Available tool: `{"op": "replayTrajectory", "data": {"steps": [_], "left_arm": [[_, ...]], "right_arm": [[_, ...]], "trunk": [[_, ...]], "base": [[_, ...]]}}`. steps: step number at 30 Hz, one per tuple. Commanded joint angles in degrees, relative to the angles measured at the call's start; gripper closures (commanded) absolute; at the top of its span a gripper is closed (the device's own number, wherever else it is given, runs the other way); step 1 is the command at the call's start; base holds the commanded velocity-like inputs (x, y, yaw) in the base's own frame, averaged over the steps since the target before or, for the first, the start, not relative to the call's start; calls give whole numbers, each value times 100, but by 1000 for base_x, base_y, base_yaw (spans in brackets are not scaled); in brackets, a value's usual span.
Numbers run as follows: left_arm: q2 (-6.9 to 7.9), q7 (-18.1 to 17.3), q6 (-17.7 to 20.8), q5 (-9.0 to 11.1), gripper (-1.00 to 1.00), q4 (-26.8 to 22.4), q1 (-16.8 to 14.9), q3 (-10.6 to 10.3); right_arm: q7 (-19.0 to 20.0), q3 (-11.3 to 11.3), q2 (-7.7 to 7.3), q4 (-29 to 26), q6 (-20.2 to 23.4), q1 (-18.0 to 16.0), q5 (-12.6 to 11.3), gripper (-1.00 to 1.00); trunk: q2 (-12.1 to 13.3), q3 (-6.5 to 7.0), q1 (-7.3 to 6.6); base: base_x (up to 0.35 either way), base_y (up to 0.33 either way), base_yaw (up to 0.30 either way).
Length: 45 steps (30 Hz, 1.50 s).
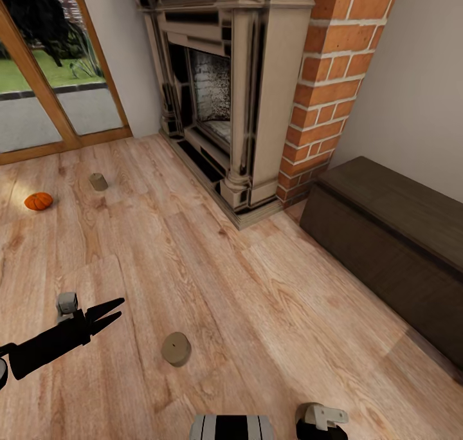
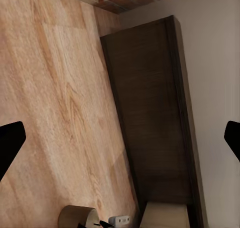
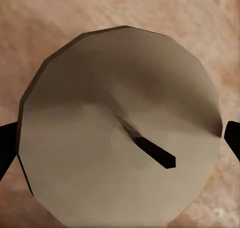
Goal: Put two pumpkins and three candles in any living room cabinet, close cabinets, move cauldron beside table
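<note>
One orange pumpkin lies on the wood floor at far left, with a squat taupe candle just right of it. A second candle stands on the floor near me, right of my left gripper, which hangs open and empty above the boards. In the left wrist view a third candle shows at the frame's edge. My right gripper looks straight down on this third candle with a dark wick, one fingertip wide on each side of it. The dark-brown cabinet stands shut at the right wall.
A stone fireplace surround with a brick column rises ahead. Glass doors to a garden are at the back left. A pale wall stands behind the cabinet. My right wrist sits at the bottom edge.
</note>
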Motion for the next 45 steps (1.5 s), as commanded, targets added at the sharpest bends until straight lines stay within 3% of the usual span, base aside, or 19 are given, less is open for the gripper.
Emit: {"op": "replayTrajectory", "data": {"steps": [1, 18, 21, 28, 29, 45], "left_arm": [[0, -25, 27, -11, -100, 1, -3, 6], [-4, -27, 28, -11, -100, 1, -3, 3], [-4, -27, 27, -11, -100, 1, -3, 1], [-4, -28, 27, -11, -100, 3, -3, -1], [-4, -28, 27, -11, -100, 4, -3, -2], [-4, -21, 27, -11, -100, 8, -3, -3]], "right_arm": [[-20, 48, 0, 4, -25, -3, -60, -100], [-20, 48, 0, 4, -25, -3, -54, -100], [-20, 48, 0, 4, -27, -3, -52, -100], [-20, 48, 0, 4, -33, -3, -51, -100], [-20, 48, 0, 4, -33, -3, -51, 100], [-20, 48, 0, -2, -41, -3, -51, 100]], "trunk": [[-1, -4, -1], [-1, -4, -1], [-5, -70, 7], [-5, -70, 7], [-5, -70, 7], [-5, -70, 7]], "base": [[0, 0, 0], [0, 0, 0], [0, 0, 0], [0, 0, 0], [0, 0, 0], [0, 0, 0]]}}
